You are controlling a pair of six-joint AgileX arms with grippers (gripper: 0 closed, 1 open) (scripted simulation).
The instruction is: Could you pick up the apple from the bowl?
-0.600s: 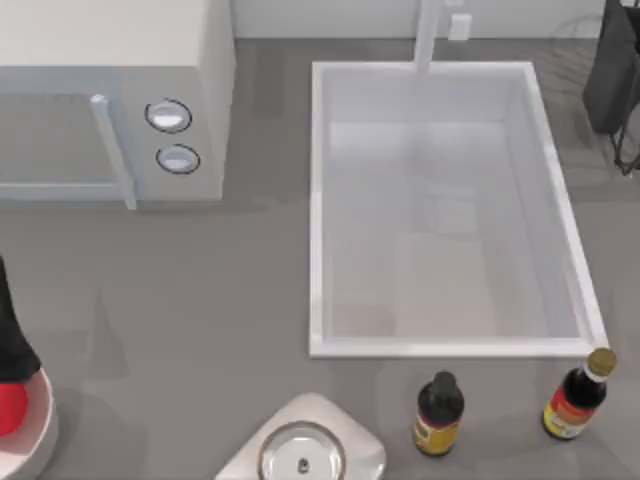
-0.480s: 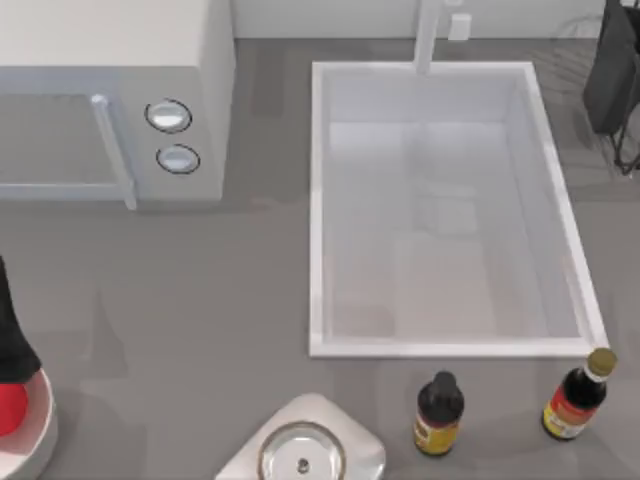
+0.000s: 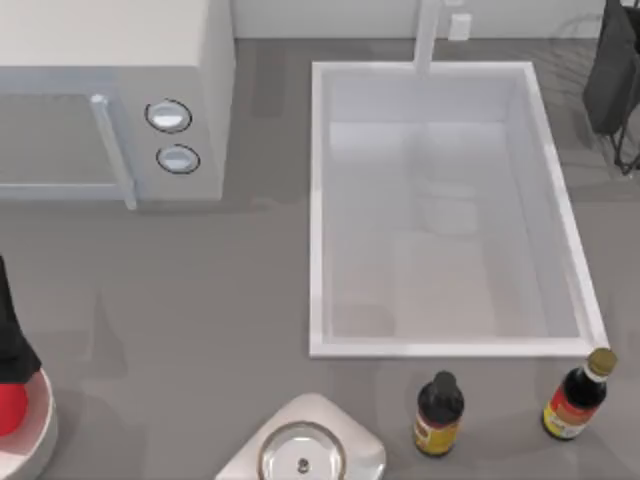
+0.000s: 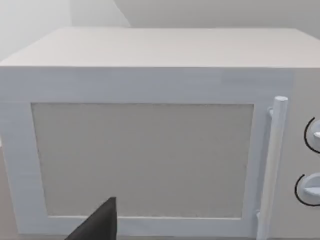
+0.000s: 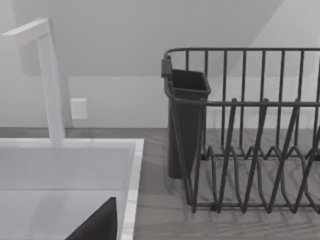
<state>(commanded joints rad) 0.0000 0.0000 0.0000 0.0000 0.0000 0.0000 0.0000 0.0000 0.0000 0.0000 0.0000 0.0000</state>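
The red apple lies in the white bowl at the table's front left corner, both cut off by the top view's left edge. My left gripper is a black shape directly over the apple's far side, and its lower end overlaps the fruit. Whether it touches or holds the apple cannot be made out. A dark piece of that gripper shows in the left wrist view, which faces the microwave. A dark piece of my right gripper shows in the right wrist view, near the sink's back right corner.
A white microwave stands at the back left. A sunken white sink with a faucet takes the middle right. Two sauce bottles and a steel-rimmed disc on a pale base stand along the front. A dark dish rack is at the back right.
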